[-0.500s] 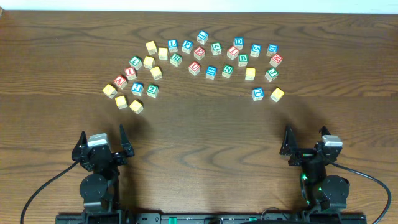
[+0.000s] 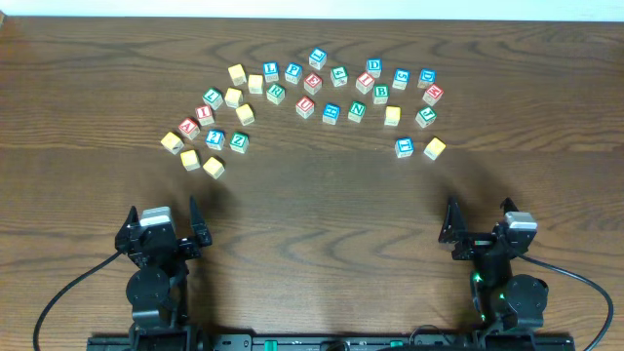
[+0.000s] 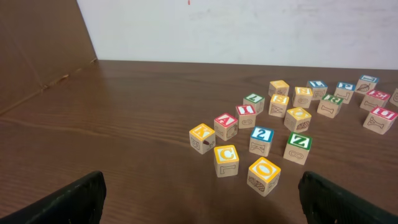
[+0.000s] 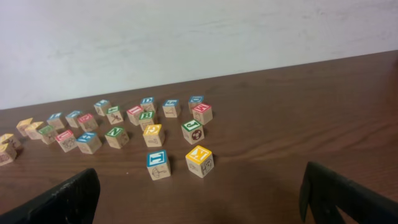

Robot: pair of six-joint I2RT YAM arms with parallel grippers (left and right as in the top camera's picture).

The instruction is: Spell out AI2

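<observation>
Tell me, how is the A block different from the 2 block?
The A block has a red top; the 2 block has a blue top. The A block shows a letter, the 2 block a number. In the left wrist view, the A block sits behind and left of the 2 block. Both are wooden cubes on the table.

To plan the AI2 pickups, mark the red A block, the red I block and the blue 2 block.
red A block [image 3: 225, 121]: left wrist view, on its red top face.
red I block [image 3: 246, 111]: left wrist view, on its top face.
blue 2 block [image 3: 262, 134]: left wrist view, on its top face.
</observation>
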